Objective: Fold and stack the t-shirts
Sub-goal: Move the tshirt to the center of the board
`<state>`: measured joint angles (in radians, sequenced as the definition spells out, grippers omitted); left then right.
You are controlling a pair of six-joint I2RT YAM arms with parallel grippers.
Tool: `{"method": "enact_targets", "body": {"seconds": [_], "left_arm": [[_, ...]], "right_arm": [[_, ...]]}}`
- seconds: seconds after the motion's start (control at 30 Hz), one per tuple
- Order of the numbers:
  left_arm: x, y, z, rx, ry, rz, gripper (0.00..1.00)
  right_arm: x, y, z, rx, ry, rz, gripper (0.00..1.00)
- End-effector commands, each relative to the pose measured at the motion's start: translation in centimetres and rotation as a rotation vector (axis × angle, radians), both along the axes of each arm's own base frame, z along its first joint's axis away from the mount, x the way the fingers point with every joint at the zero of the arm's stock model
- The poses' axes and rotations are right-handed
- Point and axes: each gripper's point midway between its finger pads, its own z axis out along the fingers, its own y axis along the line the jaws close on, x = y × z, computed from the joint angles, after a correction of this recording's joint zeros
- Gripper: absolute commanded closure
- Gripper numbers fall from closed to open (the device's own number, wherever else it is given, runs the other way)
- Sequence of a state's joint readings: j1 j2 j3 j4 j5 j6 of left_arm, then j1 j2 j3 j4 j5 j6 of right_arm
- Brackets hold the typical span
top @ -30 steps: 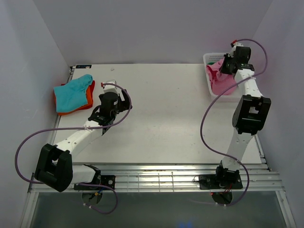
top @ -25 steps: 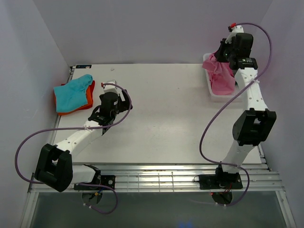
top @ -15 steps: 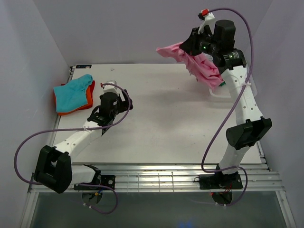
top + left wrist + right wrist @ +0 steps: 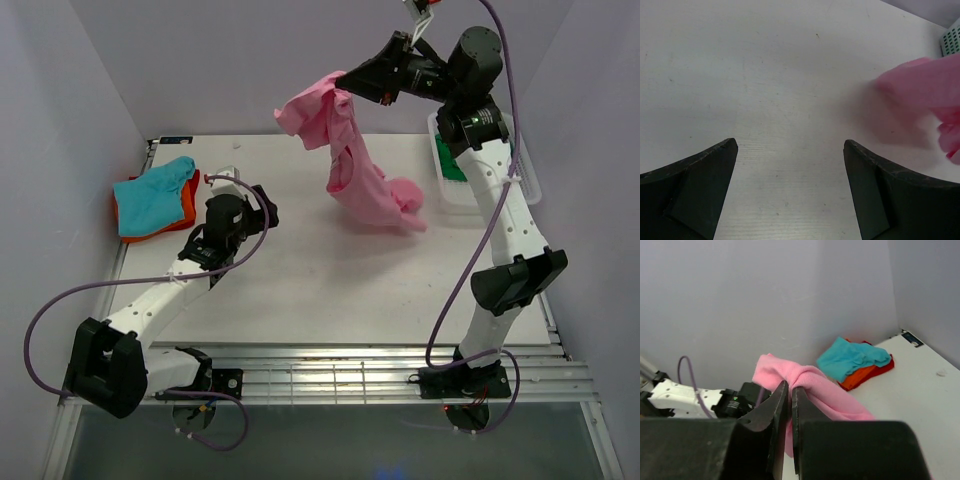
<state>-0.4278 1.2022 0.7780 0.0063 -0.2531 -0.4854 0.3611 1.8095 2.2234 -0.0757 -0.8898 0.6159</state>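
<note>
The pink shirt (image 4: 370, 195) is soft, dull cloth. So are the teal shirt (image 4: 150, 190) and the orange shirt (image 4: 185, 214). The table (image 4: 300, 285) is white, smooth and dull. The basket (image 4: 462, 203) is white plastic mesh.

In the left wrist view the pink t-shirt (image 4: 920, 95) is smeared with blur and cut by the right edge (its outline unreadable). From above, the teal t-shirt (image 4: 152, 195) hides most of the orange t-shirt (image 4: 190, 205).
</note>
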Motion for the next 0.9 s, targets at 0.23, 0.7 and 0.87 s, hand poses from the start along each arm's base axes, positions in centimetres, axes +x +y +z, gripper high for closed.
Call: {"method": "enact_targets", "body": {"seconds": [0.23, 0.7, 0.87], "left_arm": [[-0.6, -0.1, 0.8, -0.048, -0.015, 0.004, 0.02], [-1.1, 0.6, 0.1, 0.009, 0.019, 0.013, 0.02], [-1.3, 0.4, -0.4, 0.013, 0.032, -0.009, 0.02]], "right_arm": [[-9.5, -1.8, 8.5, 0.169, -0.158, 0.24, 0.92], [2.0, -12.5, -23.7, -0.363, 0.33, -0.766, 0.92], [0.2, -19.3, -34.0, -0.634, 0.503, -1.071, 0.92]]}}
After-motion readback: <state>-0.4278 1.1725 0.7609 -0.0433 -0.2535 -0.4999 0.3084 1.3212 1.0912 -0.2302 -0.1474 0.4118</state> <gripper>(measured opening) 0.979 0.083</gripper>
